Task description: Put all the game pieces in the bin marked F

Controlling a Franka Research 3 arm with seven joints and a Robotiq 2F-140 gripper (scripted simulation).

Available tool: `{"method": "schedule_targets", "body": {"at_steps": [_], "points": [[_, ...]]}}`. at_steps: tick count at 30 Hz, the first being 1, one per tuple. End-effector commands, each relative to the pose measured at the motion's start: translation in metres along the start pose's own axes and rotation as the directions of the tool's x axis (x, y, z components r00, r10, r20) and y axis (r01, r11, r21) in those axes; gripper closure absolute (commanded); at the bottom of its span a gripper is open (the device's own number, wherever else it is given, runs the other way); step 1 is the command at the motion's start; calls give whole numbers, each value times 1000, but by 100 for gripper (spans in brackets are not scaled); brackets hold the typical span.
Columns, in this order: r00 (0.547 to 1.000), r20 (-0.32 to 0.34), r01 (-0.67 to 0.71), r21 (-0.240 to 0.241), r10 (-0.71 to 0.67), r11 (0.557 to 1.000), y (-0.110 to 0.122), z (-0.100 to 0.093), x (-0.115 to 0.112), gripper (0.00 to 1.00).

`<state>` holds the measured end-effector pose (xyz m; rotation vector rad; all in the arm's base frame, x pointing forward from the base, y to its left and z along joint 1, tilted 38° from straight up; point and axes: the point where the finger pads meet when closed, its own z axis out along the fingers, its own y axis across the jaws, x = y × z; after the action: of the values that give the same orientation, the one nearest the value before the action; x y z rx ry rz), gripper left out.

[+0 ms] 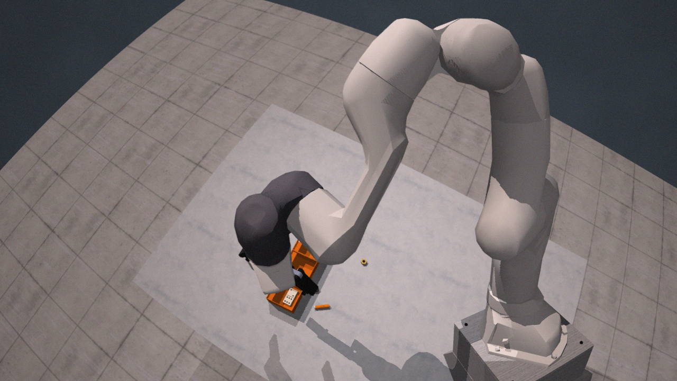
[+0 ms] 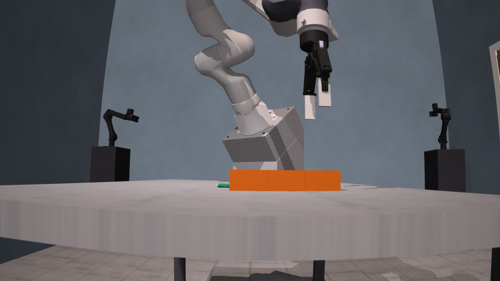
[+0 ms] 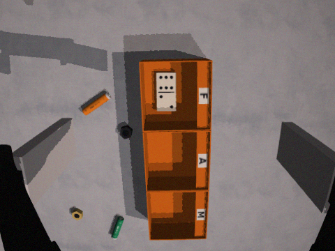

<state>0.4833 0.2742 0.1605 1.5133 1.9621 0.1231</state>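
You see the domino point(image 3: 166, 91) lying flat in the bin marked F point(image 3: 203, 96), its long axis running along the row of bins, nearer the wall away from the label. Your gripper point(image 2: 317, 104) hangs well above that bin, jaws spread wide and holding nothing. Bins A point(image 3: 202, 161) and M point(image 3: 200, 214) adjoin; an orange cylinder point(image 3: 95, 102) lies apart on the table point(image 3: 261, 28).

Grey table point(image 3: 261, 14), orange bins point(image 3: 203, 121), orange cylinder point(image 3: 95, 102), green cylinder point(image 3: 117, 227), nut point(image 3: 77, 213)

Off-white rounded arm links point(image 1: 515, 156), dark grey wrist point(image 1: 265, 227), black end effector point(image 2: 316, 101), white fingertips point(image 2: 309, 111).
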Motion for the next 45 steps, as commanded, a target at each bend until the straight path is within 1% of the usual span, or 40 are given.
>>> {"method": "schedule_targets", "body": {"at_steps": [1, 5, 45], "points": [[999, -3, 37, 15, -37, 999, -4, -11, 0, 0], [999, -3, 37, 15, -37, 999, -4, -25, 0, 0], [999, -3, 37, 15, -37, 999, -4, -25, 0, 0]]}}
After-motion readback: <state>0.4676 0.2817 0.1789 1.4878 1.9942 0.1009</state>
